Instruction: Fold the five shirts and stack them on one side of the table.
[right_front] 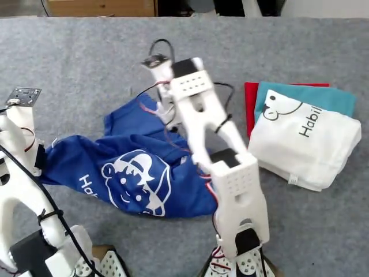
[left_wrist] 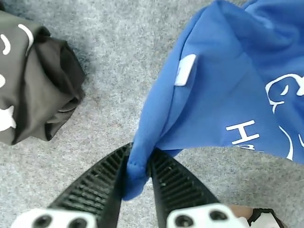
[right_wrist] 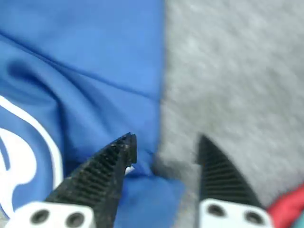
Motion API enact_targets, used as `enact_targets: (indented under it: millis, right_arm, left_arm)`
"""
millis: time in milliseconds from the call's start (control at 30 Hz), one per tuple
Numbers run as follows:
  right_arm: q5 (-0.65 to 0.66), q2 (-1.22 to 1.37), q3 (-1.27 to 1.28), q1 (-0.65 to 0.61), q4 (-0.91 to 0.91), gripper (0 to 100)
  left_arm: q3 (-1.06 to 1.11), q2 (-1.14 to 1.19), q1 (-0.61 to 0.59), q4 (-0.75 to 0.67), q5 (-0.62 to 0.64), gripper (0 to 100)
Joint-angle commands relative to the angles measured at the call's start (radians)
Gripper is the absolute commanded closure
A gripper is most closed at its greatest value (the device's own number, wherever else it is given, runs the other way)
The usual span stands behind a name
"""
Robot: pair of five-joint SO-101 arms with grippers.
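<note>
**Left side.** My left gripper [left_wrist: 138,152] is clamped on a bunched corner of the blue shirt [left_wrist: 228,85], with the cloth pinched between both ribbed pads. From there the fabric fans out away from the fingertips, print side up. In my judgement, holding this corner anchors one end of the garment so the other end can be drawn out flat.

**Right side.** My right gripper [right_wrist: 167,142] stands wide. One jaw is over blue fabric and the other over the bare grey table [right_wrist: 237,71], so the shirt's straight edge runs between them. This looks like a set-up for closing on that edge, though I cannot tell whether the tips touch the cloth.

**Task state.** The blue shirt lies crumpled, not yet folded.

**Surroundings.**
- A black shirt [left_wrist: 33,85] sits to one side of my left gripper, apart from the blue one, with open table between them.
- The folded stack lies beyond my right gripper: a white shirt [right_front: 302,141] on a teal shirt [right_front: 326,95], with a red shirt [right_front: 251,95] showing beneath.

**Clearance.** The strip of table between the blue edge and the stack is narrow, so a pull that way risks nudging the pile. There is more room past the far edge of the blue shirt.
</note>
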Motion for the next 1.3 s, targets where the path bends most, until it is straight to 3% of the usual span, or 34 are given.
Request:
enact_targets:
  millis: [0,133,300,567,700,967,1267]
  right_arm:
    - [0.005,0.056,-0.030,-0.061,-0.078,66.5]
    - [0.005,0.165,-0.091,-0.052,-0.094,71.4]
    - [0.005,0.222,-0.211,-0.017,0.029,98.2]
    - [0.006,0.188,-0.197,0.008,0.124,97.7]
    - [0.017,0.096,-0.051,0.051,0.124,97.7]
    - [0.118,-0.130,0.305,0.063,0.080,97.2]
    - [0.213,-0.266,0.308,0.080,0.120,72.8]
  left_arm:
    - [-0.002,-0.035,-0.004,0.000,0.002,97]
    - [-0.004,-0.035,-0.010,-0.002,0.002,97]
    - [-0.004,-0.035,-0.010,-0.002,0.002,97]
    - [-0.012,-0.037,-0.001,0.008,0.002,97]
    - [-0.062,-0.037,0.001,0.104,-0.005,97]
    - [-0.074,-0.037,-0.001,0.112,-0.006,97]
    - [-0.074,-0.037,-0.001,0.112,-0.006,97]
